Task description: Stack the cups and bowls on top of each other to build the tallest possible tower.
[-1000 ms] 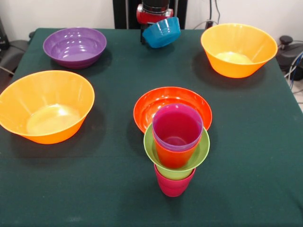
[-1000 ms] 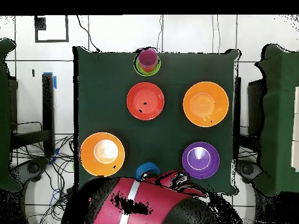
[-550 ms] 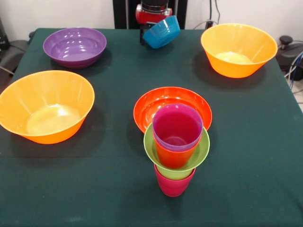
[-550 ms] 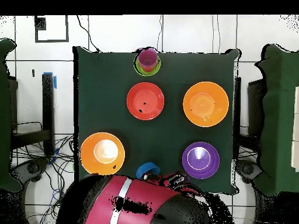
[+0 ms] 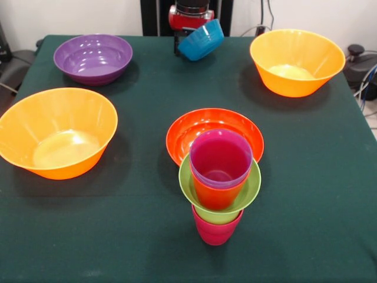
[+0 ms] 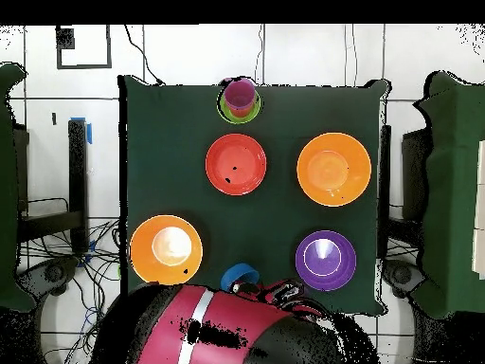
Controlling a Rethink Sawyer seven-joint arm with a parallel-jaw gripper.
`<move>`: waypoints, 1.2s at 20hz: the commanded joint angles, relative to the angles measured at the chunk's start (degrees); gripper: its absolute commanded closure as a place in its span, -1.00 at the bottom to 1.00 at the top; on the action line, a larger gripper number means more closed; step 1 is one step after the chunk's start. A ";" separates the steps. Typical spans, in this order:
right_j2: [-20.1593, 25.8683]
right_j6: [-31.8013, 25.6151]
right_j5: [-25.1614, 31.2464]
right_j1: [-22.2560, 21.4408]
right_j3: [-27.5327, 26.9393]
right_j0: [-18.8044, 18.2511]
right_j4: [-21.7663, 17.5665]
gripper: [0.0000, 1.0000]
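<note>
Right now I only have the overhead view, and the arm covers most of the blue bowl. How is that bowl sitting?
Observer: The blue bowl is tilted on its side, raised off the table, with the gripper shut on its rim.
Operator: And the stack by the table edge, what's under the purple cup?
Observer: The purple cup nests in an orange-red cup, which stands in a lime green bowl; a crimson cup carries it all at the bottom.
</note>
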 commanded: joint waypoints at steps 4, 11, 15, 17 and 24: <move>7.17 2.62 3.48 1.68 -7.02 -0.37 3.27 -1.00; 9.40 1.89 5.85 -2.25 -5.23 -1.47 2.55 -1.00; 9.75 1.47 8.50 -4.93 -3.78 -1.54 3.00 -1.00; 10.21 1.24 9.75 -6.16 -3.35 -1.82 3.06 -1.00; 11.07 1.34 11.23 -7.78 -2.52 -2.00 3.03 -1.00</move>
